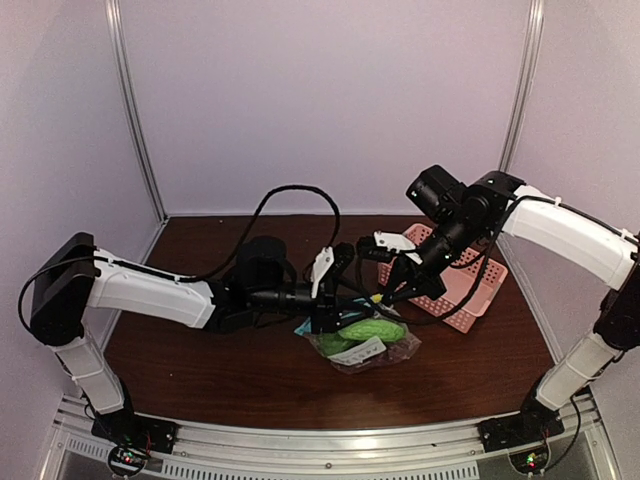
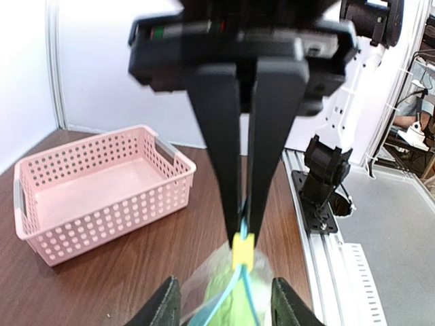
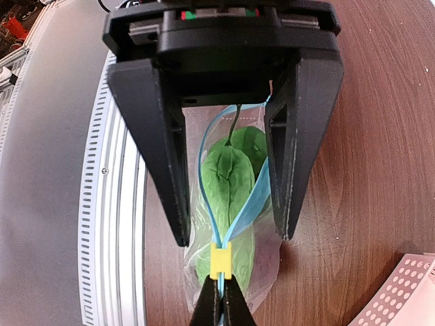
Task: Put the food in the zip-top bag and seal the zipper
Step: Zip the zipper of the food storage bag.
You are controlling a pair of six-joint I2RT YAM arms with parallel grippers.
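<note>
The clear zip-top bag (image 1: pixel 372 352) hangs from my right gripper above the brown table at the centre, with the green vegetable (image 3: pixel 228 176) inside it. No grapes show. The teal zipper (image 3: pixel 206 183) has a yellow slider (image 3: pixel 220 260); beyond the slider its two strips stand apart. My right gripper (image 2: pixel 243 234) is shut on the zipper right beside the slider (image 2: pixel 243 251) and also shows in the left wrist view (image 3: pixel 221 305). My left gripper (image 3: pixel 234 238) is open, one finger on each side of the bag's mouth, touching nothing that I can see. In the top view the left gripper (image 1: pixel 320 318) and the right gripper (image 1: pixel 396 292) meet over the bag.
An empty pink perforated basket (image 1: pixel 462 292) stands at the back right, just behind the right gripper; it also shows in the left wrist view (image 2: pixel 95 193). The table's metal front rail (image 1: pixel 330 462) runs close to the bag. The right arm's base (image 2: pixel 325 170) stands on that rail.
</note>
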